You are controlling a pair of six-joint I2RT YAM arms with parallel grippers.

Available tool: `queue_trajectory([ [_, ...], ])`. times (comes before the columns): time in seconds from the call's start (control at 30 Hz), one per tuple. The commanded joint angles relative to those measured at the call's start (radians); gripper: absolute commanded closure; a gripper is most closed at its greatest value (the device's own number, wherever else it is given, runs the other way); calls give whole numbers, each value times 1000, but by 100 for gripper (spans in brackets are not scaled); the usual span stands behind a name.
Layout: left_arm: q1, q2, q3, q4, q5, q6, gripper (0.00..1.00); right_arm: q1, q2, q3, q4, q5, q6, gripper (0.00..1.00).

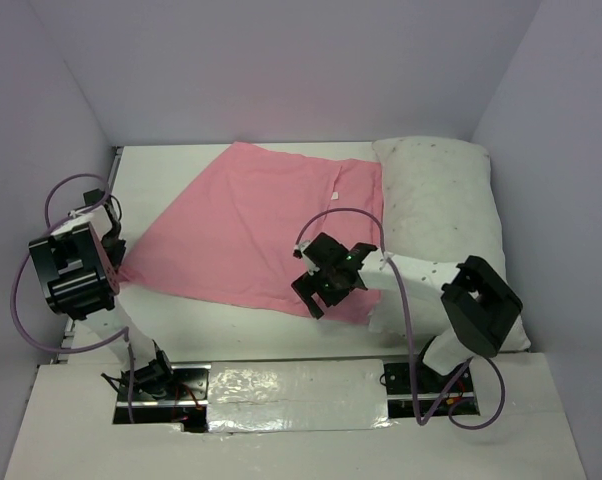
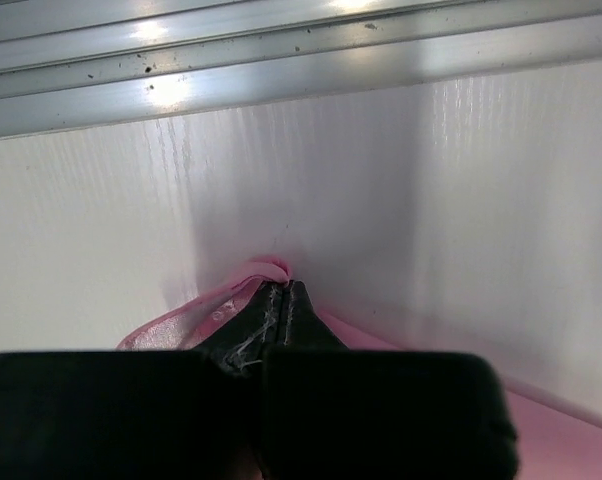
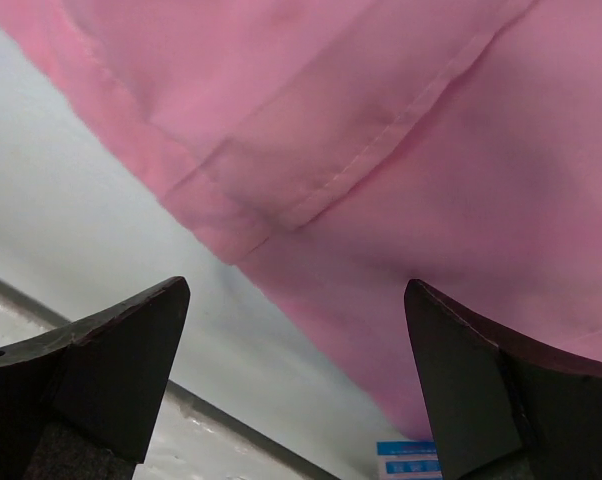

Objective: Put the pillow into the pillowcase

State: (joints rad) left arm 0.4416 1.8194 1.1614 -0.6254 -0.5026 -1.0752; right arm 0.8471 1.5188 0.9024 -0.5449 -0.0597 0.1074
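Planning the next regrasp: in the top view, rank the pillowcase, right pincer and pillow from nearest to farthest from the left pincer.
1. Pillowcase: its left corner is clamped in the left pincer.
2. Right pincer: centre, open above the fabric's near edge.
3. Pillow: far right side.

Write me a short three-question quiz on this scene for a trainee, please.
1. True or false: the left gripper is shut on a corner of the pillowcase.
2. The right gripper is: A) open, B) shut.
3. Fill in: in the top view, the pillow lies to the ___ of the pillowcase.
Key: 1 true; 2 A; 3 right.
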Motion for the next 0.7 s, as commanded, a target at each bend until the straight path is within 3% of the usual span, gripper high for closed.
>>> queue_trajectory([
  [0.0, -21, -57, 32, -63, -30, -5, 100, -3, 64, -5, -47, 44, 113, 5],
  [0.17, -20, -80, 95, -106, -39, 8, 100, 1, 142, 13, -26, 57, 91, 6],
  [0.23, -20, -84, 113, -122, -39, 18, 100, 4, 194, 13, 0, 54, 78, 12],
  [0.33, -24, -109, 136, -105, -27, 43, 100, 9, 268, 88, -33, 141, 84, 54],
  [0.37, -27, -118, 158, -90, -24, 56, 100, 4, 274, 116, -47, 255, 90, 84],
  [0.4, -35, -124, 179, -68, 1, 66, 100, -5, 270, 148, -55, 315, 92, 99],
  [0.5, -81, -131, 338, -17, 47, 142, 100, -107, 227, 336, -56, 397, 49, 100],
  [0.53, -99, -112, 395, 10, 62, 193, 100, -143, 221, 471, -50, 412, 19, 100],
  [0.67, -171, -37, 854, 65, 114, 323, 100, -282, 234, 829, 63, 504, -141, 100],
])
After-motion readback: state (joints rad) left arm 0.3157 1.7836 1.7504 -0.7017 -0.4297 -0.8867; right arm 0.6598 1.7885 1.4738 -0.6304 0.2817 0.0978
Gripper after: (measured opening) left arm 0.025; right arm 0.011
